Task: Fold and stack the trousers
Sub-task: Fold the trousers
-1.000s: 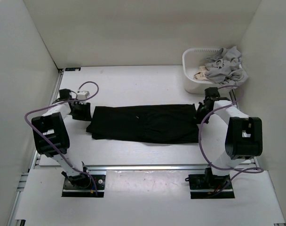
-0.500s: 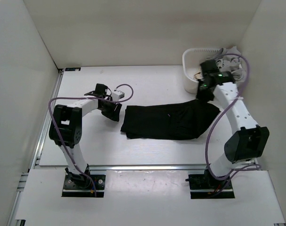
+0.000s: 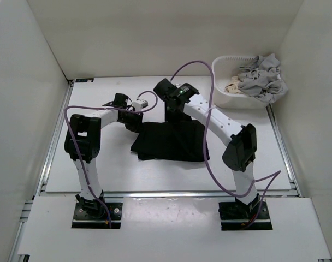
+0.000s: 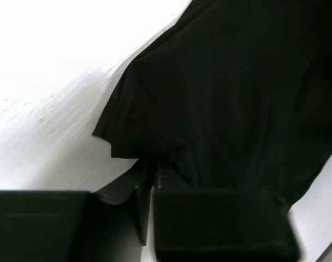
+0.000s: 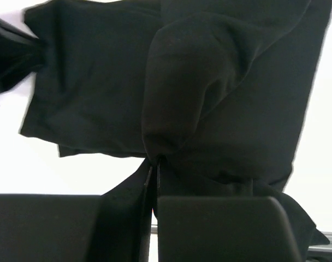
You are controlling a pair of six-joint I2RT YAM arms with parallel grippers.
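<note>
The black trousers (image 3: pixel 169 142) lie in the middle of the table, doubled over into a short, roughly square pad. My left gripper (image 3: pixel 134 122) is at their far left corner, shut on the trousers' edge (image 4: pixel 153 164); the cloth (image 4: pixel 237 98) spreads out beyond the fingers. My right gripper (image 3: pixel 173 115) hangs over the far edge, shut on a bunched fold of the trousers (image 5: pixel 155 159). The raised fold (image 5: pixel 182 82) droops over the flat layer (image 5: pixel 89 93) below it.
A white basket (image 3: pixel 223 97) stands at the far right corner, holding light grey garments (image 3: pixel 261 76) and a beige cloth (image 3: pixel 232 85). White walls close in the table on the left, back and right. The right arm's purple cable (image 3: pixel 196 68) loops high over the table.
My right gripper has swung from the right side to the left with the trousers' end, folding them over. The left gripper has moved right to the cloth's corner and shut.
</note>
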